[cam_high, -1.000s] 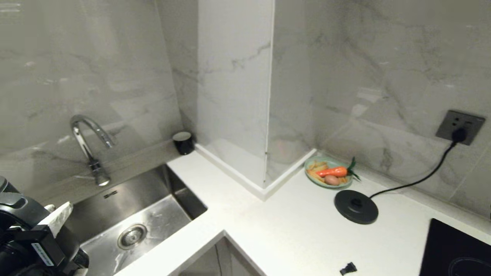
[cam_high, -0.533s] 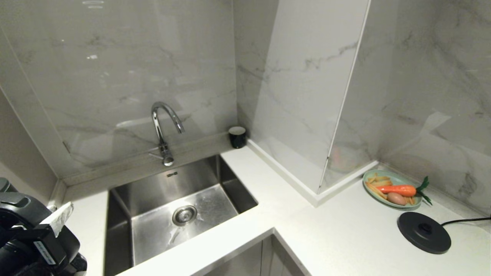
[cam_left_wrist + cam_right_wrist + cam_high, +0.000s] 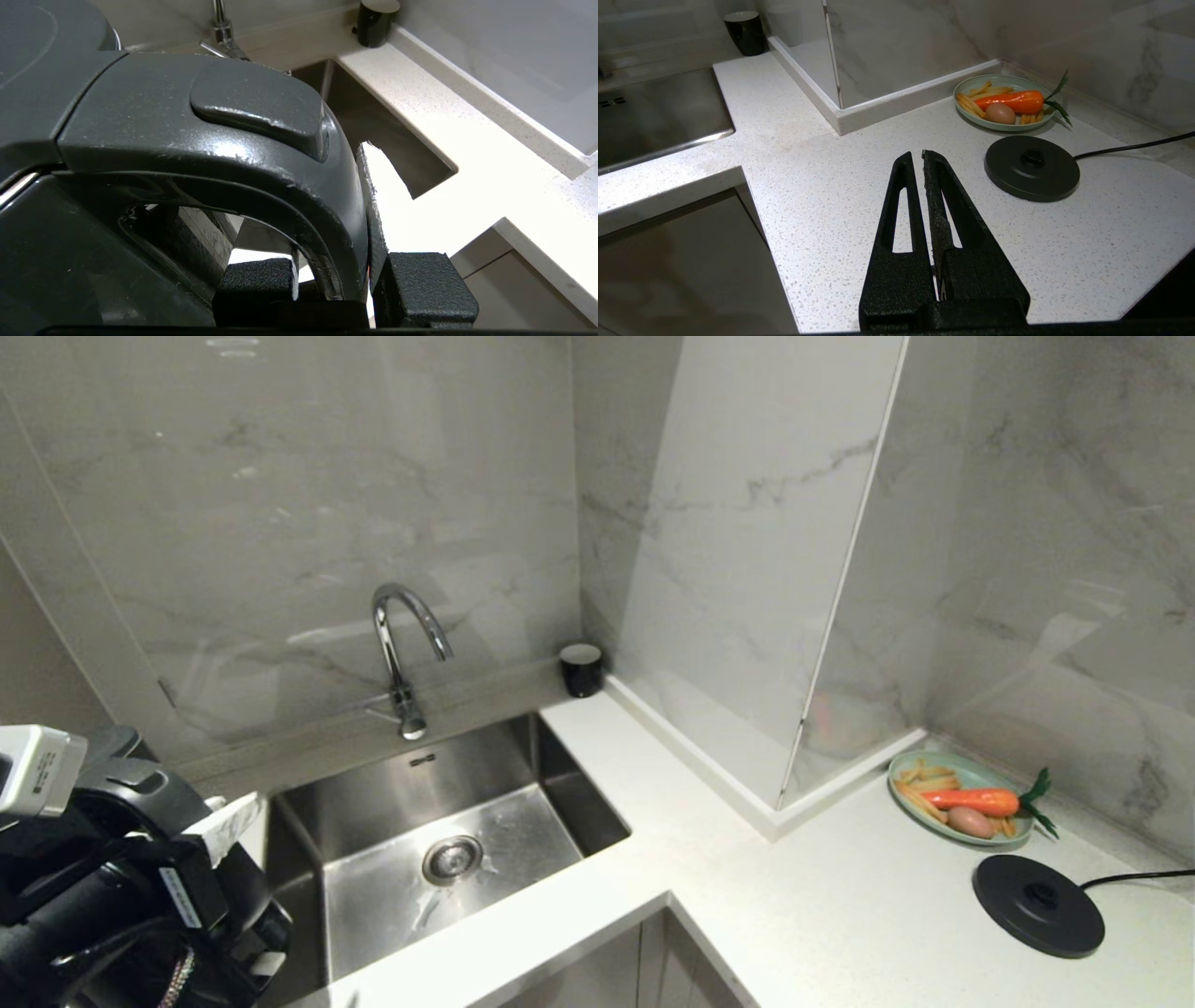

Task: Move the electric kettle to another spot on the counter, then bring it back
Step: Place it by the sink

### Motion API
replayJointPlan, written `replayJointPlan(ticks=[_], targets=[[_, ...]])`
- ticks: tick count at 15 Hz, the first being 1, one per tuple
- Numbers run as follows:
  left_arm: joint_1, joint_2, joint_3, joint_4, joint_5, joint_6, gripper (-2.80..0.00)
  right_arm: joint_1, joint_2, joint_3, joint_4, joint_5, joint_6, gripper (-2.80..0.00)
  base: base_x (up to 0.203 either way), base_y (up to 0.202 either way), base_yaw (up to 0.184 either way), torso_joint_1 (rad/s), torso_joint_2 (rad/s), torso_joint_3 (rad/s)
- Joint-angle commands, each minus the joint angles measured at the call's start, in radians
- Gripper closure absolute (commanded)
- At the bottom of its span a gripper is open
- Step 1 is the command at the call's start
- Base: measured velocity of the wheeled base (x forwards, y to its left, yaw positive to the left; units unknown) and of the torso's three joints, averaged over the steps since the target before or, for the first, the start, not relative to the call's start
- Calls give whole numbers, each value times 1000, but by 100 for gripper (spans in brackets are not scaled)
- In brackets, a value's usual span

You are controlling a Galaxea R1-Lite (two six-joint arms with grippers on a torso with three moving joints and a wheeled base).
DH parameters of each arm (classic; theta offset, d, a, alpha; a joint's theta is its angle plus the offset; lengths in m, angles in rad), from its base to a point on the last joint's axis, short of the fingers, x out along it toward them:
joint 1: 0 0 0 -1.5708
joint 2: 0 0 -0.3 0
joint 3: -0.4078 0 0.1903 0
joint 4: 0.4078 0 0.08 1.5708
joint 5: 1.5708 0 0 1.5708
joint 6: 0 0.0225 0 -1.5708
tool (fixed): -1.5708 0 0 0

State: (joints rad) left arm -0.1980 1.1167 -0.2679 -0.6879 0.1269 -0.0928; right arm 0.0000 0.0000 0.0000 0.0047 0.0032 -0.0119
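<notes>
**Kettle held at the left, over the sink's edge**

Head view: the left pincer (image 3: 201,845) and the electric kettle (image 3: 121,784) sit at the near left, beside the sink (image 3: 523,756). The white bench (image 3: 794,915) carries a black base disc (image 3: 1038,905) at the right, with a green plate (image 3: 910,765) just behind it and a small black cup (image 3: 582,669) in the far corner.

Left wrist view: the left pincer (image 3: 334,291) is clamped on the kettle's loop handle (image 3: 233,154).

Right wrist view: the right pincer (image 3: 920,161) hangs over the bench, fingers (image 3: 903,205) together, holding nothing.
</notes>
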Motion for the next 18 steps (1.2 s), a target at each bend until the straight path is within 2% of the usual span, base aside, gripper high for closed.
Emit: replayJointPlan(ticks=[1, 4, 6, 12, 18], targets=[[123, 155, -62, -17, -60, 13, 0, 0, 0, 0, 0, 1, -1, 0, 0, 0, 0, 0, 0, 0], [269, 318, -112, -116, -159, 63, 0, 0, 0, 0, 0, 0, 0, 0, 0, 0, 0, 0, 0, 0], [312, 424, -120, -230, -182, 76, 0, 0, 0, 0, 0, 0, 0, 0, 0, 0, 0, 0, 0, 0], [340, 665, -151, -482, -189, 80, 0, 0, 0, 0, 0, 0, 0, 0, 0, 0, 0, 0, 0, 0], [357, 885, -205, -622, -183, 86, 0, 0, 0, 0, 0, 0, 0, 0, 0, 0, 0, 0, 0, 0]])
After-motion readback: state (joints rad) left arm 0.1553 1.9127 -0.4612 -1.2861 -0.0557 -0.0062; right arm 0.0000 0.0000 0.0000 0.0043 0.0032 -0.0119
